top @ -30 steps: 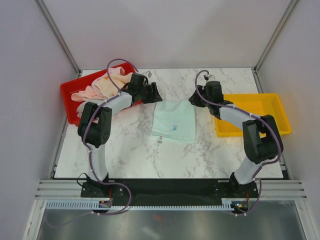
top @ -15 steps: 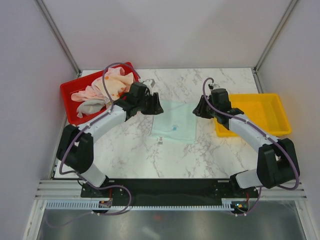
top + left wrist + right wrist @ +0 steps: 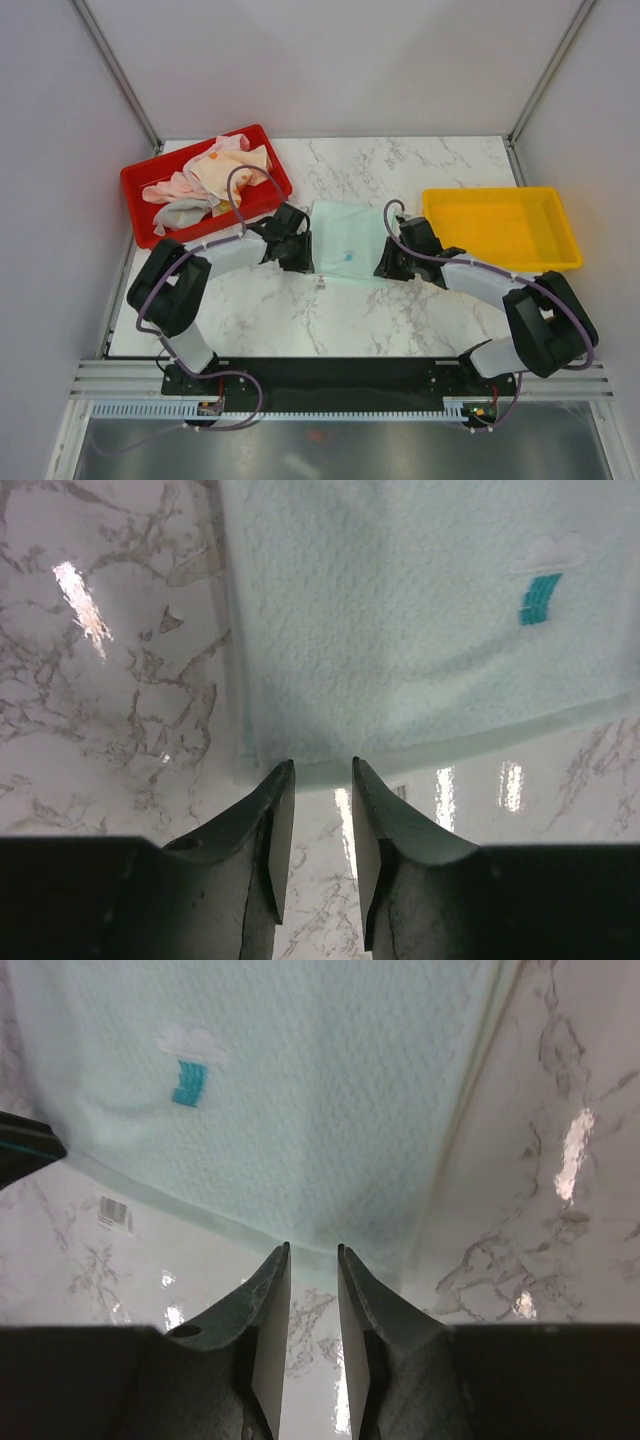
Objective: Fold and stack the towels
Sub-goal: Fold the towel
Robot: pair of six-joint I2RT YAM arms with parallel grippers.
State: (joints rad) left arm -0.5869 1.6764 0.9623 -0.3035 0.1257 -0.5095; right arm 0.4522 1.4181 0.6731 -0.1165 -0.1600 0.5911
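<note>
My L pincer [image 3: 322,767] & R pincer [image 3: 313,1250] both stand narrow w/ nothing between, tips just short of the mint towel [image 3: 348,238], flat mid-worktop [image 3: 400,310]. Best: go low, nip both near corners together, lift evenly. No writing; cloud-and-rain mark [image 3: 192,1060], barcode sticker [image 3: 115,1212] unreadable.

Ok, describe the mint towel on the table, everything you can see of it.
The mint towel is pale mint terry, soft and nubby, with a small white cloud and teal stripes stitched near its near edge. It lies flat and roughly square on the marble table between the red tray and yellow tray, touching neither. The left fingers and right fingers, slightly parted, sit at its two near corners; whether they touch it is unclear.
</note>
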